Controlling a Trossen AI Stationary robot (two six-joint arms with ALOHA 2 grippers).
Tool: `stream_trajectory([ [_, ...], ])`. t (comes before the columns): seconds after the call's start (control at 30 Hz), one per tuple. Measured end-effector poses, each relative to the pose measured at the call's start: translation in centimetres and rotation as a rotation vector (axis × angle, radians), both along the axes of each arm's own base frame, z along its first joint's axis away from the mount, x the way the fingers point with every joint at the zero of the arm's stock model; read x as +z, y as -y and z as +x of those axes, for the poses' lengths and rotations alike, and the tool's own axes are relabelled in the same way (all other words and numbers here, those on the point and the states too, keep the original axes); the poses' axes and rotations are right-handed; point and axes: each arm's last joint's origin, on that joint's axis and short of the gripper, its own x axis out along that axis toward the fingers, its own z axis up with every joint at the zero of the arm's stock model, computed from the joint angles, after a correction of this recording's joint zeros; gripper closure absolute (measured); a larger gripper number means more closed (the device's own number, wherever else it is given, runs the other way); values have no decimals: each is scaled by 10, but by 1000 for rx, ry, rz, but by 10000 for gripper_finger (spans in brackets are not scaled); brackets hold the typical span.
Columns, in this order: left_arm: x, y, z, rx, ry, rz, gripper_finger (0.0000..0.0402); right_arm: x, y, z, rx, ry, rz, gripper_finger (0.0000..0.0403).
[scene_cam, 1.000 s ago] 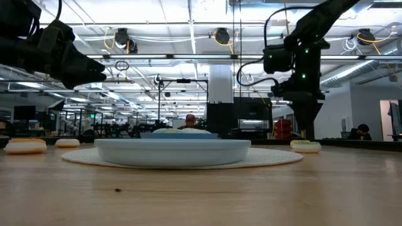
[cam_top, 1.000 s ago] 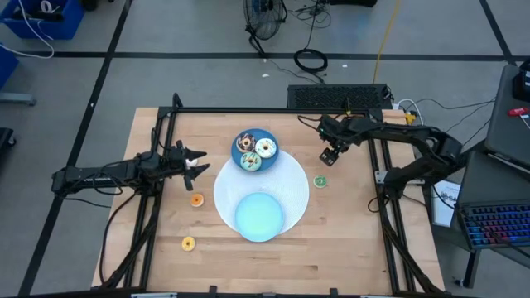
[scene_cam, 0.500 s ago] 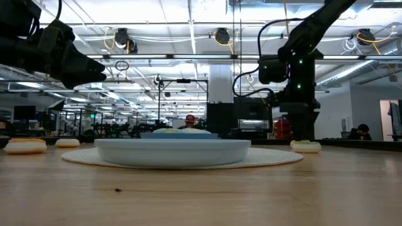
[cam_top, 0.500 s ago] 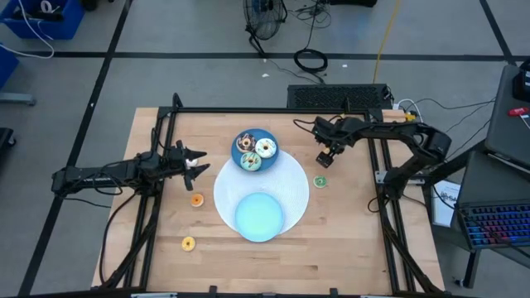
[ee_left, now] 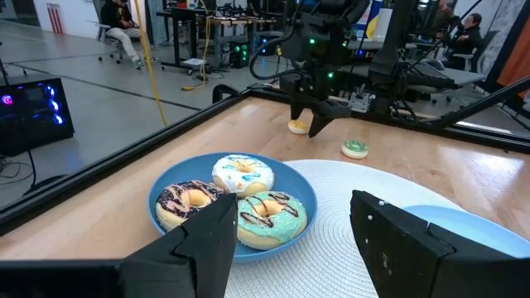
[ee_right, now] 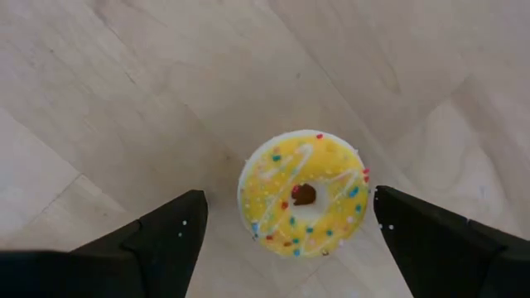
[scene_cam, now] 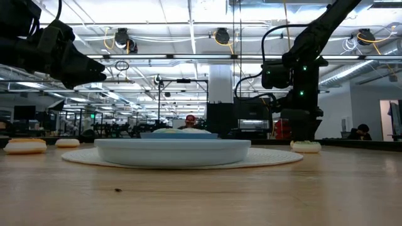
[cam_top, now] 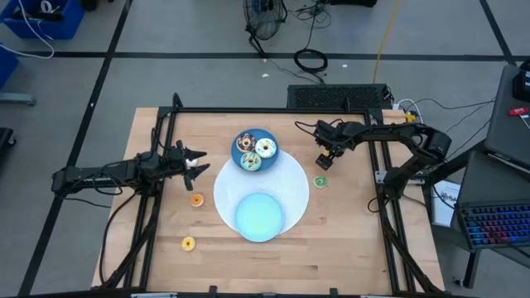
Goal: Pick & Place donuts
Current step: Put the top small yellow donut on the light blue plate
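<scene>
We find right tool (ee_right: 281,228) hanging directly above yellow donut (ee_right: 303,194), fingers spread wide, one each side, donut flat on surface (cam_top: 348,223) beside white mat (cam_top: 294,178). We judge straight descent suffices. Left tool (cam_top: 192,162) waits apart, partly spread, empty.

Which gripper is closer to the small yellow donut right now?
Right. The right gripper hangs directly over the yellow donut, jaws open. The left gripper waits across the table, beyond the blue plate.
</scene>
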Motion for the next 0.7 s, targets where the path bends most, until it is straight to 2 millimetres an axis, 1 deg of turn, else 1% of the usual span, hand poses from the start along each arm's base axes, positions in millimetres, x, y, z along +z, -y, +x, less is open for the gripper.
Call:
stream_trajectory([
  [0.17, 0, 0, 0, 0, 0, 0, 167, 0, 0, 0, 0, 6, -4, 76],
  [0.27, 0, 0, 0, 0, 0, 0, 167, 0, 0, 1, 0, 9, -6, 86],
  [0.7, 0, 0, 0, 0, 0, 0, 167, 0, 1, 1, 0, 9, -10, 174],
])
